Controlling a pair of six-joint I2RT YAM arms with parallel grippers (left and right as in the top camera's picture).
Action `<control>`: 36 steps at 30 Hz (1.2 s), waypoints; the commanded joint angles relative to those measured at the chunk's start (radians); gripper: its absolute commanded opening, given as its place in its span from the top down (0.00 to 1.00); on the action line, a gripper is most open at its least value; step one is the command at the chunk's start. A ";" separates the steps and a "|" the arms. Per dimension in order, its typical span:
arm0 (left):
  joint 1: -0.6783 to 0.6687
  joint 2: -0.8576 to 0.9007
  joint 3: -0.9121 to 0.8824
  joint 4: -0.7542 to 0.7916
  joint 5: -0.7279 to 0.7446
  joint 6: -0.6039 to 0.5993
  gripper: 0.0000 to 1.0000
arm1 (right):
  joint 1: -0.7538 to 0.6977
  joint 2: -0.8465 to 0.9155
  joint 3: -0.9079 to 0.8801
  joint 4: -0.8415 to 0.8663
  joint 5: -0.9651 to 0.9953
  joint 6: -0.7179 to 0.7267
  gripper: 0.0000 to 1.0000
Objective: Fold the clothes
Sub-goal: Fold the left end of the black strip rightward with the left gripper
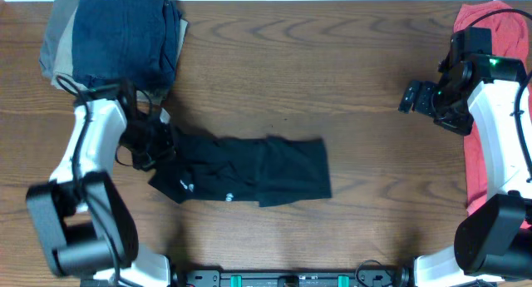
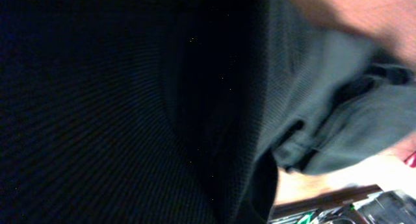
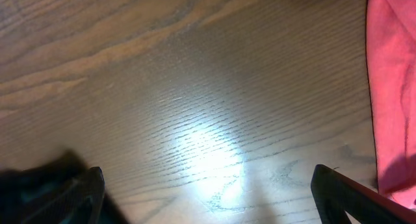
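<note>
The left gripper is closed tight on the left end of a long, limp black soft-fabric garment. This is left of centre in the overhead view, and the cloth bunches up under the gripper. In the left wrist view the dark cloth fills nearly the whole frame at close range and hides the gripper's own fingers.

From the grip the garment runs rightward as a band across the lower middle of the brown wooden desk. It ends in a straight edge right of centre. Two small white round logo marks show near its lower left edge.

In the upper left corner, above the left arm, a folded navy-blue garment lies on top of a khaki garment.

The right gripper hovers at the upper right, well apart from the black garment. Its jaws are spread wide with nothing between them, and its wrist view shows mostly bare wood below. A red-pink shirt lies along the right edge of the frame, partly under that arm.
</note>
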 commanded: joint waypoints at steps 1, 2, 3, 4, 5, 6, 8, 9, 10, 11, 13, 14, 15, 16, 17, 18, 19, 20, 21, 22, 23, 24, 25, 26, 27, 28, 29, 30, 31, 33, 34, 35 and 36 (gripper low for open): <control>-0.030 -0.095 0.081 -0.056 -0.048 -0.024 0.94 | -0.003 -0.005 0.003 -0.002 0.007 -0.009 0.01; -0.047 -0.117 0.093 -0.067 -0.047 -0.024 0.94 | -0.003 -0.005 0.003 -0.002 0.007 -0.009 0.01; -0.066 -0.140 0.100 -0.074 -0.047 -0.024 0.94 | -0.003 -0.005 0.003 -0.002 0.007 -0.008 0.01; -0.091 -0.165 0.103 -0.077 -0.047 -0.025 0.94 | -0.003 -0.005 0.003 -0.002 0.007 -0.009 0.01; -0.121 -0.187 0.103 -0.077 -0.047 -0.030 0.94 | -0.003 -0.005 0.003 -0.002 0.007 -0.009 0.01; -0.149 -0.202 0.103 -0.077 -0.047 -0.039 0.94 | -0.003 -0.005 0.003 -0.002 0.007 -0.009 0.01; -0.216 -0.219 0.103 -0.074 -0.047 -0.062 0.94 | -0.003 -0.005 0.003 -0.002 0.007 -0.008 0.01; -0.252 -0.220 0.103 -0.071 -0.048 -0.074 0.94 | -0.003 -0.005 0.003 -0.002 0.007 -0.008 0.01; -0.282 -0.219 0.103 -0.067 -0.048 -0.084 0.94 | -0.003 -0.005 0.003 -0.002 0.007 -0.008 0.01; -0.310 -0.215 0.103 -0.063 -0.048 -0.096 0.94 | -0.003 -0.005 0.003 -0.002 0.007 -0.008 0.01; -0.372 -0.206 0.103 -0.051 -0.048 -0.117 0.94 | -0.003 -0.005 0.003 -0.002 0.007 -0.008 0.01; -0.398 -0.202 0.103 -0.048 -0.048 -0.123 0.94 | -0.003 -0.005 0.003 -0.002 0.007 -0.008 0.01; -0.421 -0.198 0.103 -0.044 -0.048 -0.125 0.94 | -0.003 -0.005 0.003 -0.002 0.007 -0.009 0.01; -0.447 -0.194 0.102 -0.037 -0.048 -0.129 0.94 | -0.003 -0.005 0.003 -0.002 0.007 -0.009 0.01; -0.472 -0.192 0.101 -0.029 -0.048 -0.138 0.94 | -0.003 -0.005 0.003 -0.002 0.007 -0.008 0.01; -0.491 -0.190 0.099 -0.017 -0.048 -0.151 0.94 | -0.003 -0.005 0.003 -0.002 0.007 -0.008 0.01; -0.512 -0.189 0.095 -0.001 -0.048 -0.170 0.94 | -0.003 -0.005 0.003 -0.002 0.007 -0.009 0.01; -0.529 -0.187 0.092 0.014 -0.048 -0.179 0.94 | -0.003 -0.005 0.003 -0.002 0.007 -0.008 0.01; -0.549 -0.184 0.087 0.029 -0.048 -0.185 0.94 | -0.003 -0.005 0.003 -0.002 0.008 -0.009 0.01; -0.564 -0.180 0.084 0.043 -0.048 -0.185 0.94 | -0.003 -0.005 0.003 -0.002 0.007 -0.009 0.01; -0.581 -0.175 0.079 0.055 -0.048 -0.192 0.94 | -0.003 -0.005 0.003 -0.002 0.007 -0.009 0.01; -0.594 -0.171 0.074 0.065 -0.048 -0.193 0.94 | -0.003 -0.005 0.003 -0.002 0.007 -0.009 0.01; -0.608 -0.164 0.068 0.074 -0.048 -0.196 0.94 | -0.003 -0.005 0.003 -0.002 0.007 -0.009 0.01; -0.620 -0.157 0.062 0.084 -0.048 -0.204 0.94 | -0.003 -0.005 0.003 -0.002 0.008 -0.009 0.01; -0.632 -0.148 0.056 0.097 -0.048 -0.217 0.94 | -0.003 -0.005 0.003 -0.002 0.007 -0.008 0.01; -0.644 -0.137 0.050 0.111 -0.048 -0.233 0.94 | -0.003 -0.005 0.003 -0.002 0.007 -0.009 0.01; -0.654 -0.128 0.045 0.126 -0.048 -0.245 0.94 | -0.003 -0.005 0.003 -0.002 0.007 -0.009 0.01; -0.664 -0.117 0.042 0.140 -0.048 -0.256 0.94 | -0.003 -0.005 0.003 -0.002 0.007 -0.009 0.01; -0.675 -0.104 0.042 0.156 -0.047 -0.264 0.94 | -0.003 -0.005 0.003 -0.002 0.007 -0.008 0.01; -0.697 -0.076 0.042 0.185 -0.047 -0.274 0.94 | -0.003 -0.005 0.003 -0.002 0.007 -0.009 0.01; -0.708 -0.061 0.042 0.201 -0.047 -0.282 0.94 | -0.003 -0.005 0.003 -0.002 0.007 -0.008 0.01; -0.718 -0.047 0.042 0.216 -0.047 -0.286 0.94 | -0.003 -0.005 0.003 -0.002 0.008 -0.009 0.01; -0.728 -0.034 0.042 0.230 -0.047 -0.286 0.93 | -0.003 -0.005 0.003 -0.002 0.007 -0.009 0.01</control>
